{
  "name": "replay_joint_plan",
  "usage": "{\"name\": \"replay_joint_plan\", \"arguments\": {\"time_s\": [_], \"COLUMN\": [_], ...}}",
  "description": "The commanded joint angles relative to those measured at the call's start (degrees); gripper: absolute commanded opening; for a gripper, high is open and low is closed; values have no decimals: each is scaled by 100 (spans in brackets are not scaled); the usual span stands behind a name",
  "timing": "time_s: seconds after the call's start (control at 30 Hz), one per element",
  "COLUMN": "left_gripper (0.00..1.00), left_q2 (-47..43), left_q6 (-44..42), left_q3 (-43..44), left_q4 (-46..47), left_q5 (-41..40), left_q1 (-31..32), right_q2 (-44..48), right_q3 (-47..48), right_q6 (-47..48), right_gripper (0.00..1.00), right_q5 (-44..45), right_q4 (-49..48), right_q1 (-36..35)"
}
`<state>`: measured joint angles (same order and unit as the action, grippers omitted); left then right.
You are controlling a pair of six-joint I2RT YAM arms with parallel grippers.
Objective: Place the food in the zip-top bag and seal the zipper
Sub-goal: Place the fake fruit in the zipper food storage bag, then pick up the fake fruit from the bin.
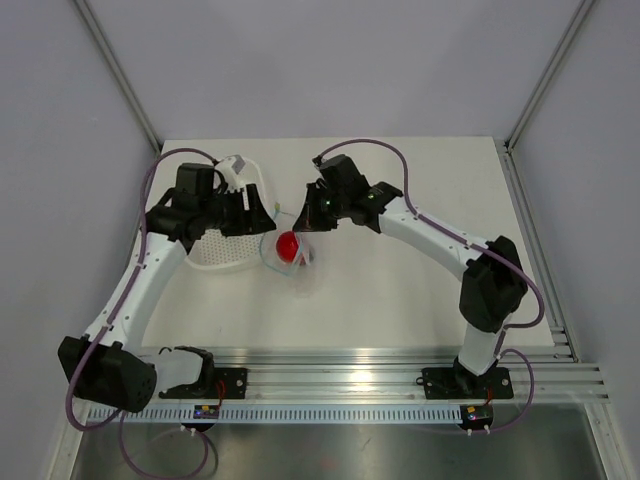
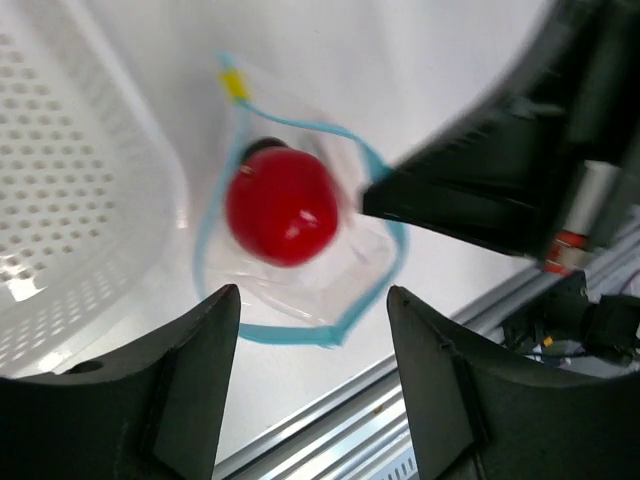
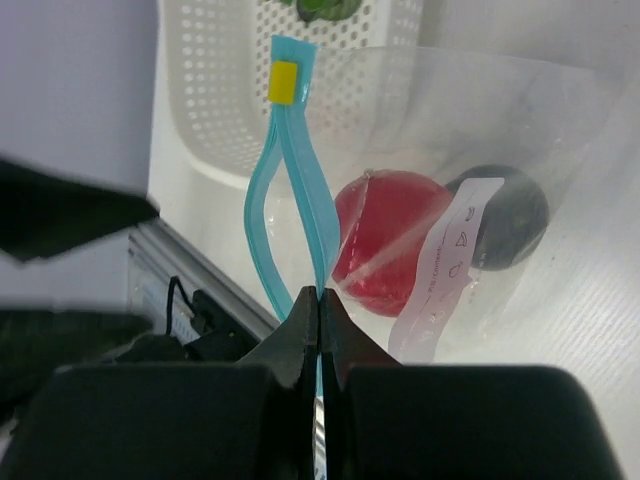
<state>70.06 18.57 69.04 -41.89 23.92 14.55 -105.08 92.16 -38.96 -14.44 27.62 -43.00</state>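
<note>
The bag [image 1: 304,266] lies mid-table, the red piece [image 2: 282,205] inside. At its one o'clock the right gripper [image 3: 318,300] is clamped tight on the zipper [image 3: 293,48]. At eleven o'clock the left gripper [image 2: 312,300] hangs with fingers spread, holding nothing. The basket [image 1: 220,250] is at nine o'clock.

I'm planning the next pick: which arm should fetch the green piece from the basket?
Left. The left gripper is open and empty beside the basket holding the green piece; the right gripper is shut on the zipper.
</note>
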Motion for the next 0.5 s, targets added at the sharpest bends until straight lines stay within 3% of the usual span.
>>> {"name": "replay_joint_plan", "arguments": {"time_s": [0.0, 0.1, 0.17, 0.33, 0.47], "left_gripper": [67, 80, 86, 87, 87], "left_q2": [-151, 85, 323, 1051, 1474], "left_q6": [-81, -55, -2, 173, 112], "left_q3": [93, 57, 92, 198, 365], "left_q4": [-39, 14, 5, 155, 6], "left_q5": [-160, -282, -493, -1046, -2031], "left_q1": [-601, -953, -997, -1024, -1024], "right_q2": [1005, 1235, 911, -55, 311], "right_q3": [-513, -1111, -1261, -1008, -656], "right_q6": [-103, -94, -59, 72, 160], "right_gripper": [0, 0, 0, 0, 0], "right_q5": [-551, -97, 186, 337, 204], "right_q4": [-993, -1022, -664, -178, -55], "right_q1": [20, 20, 64, 82, 38]}}
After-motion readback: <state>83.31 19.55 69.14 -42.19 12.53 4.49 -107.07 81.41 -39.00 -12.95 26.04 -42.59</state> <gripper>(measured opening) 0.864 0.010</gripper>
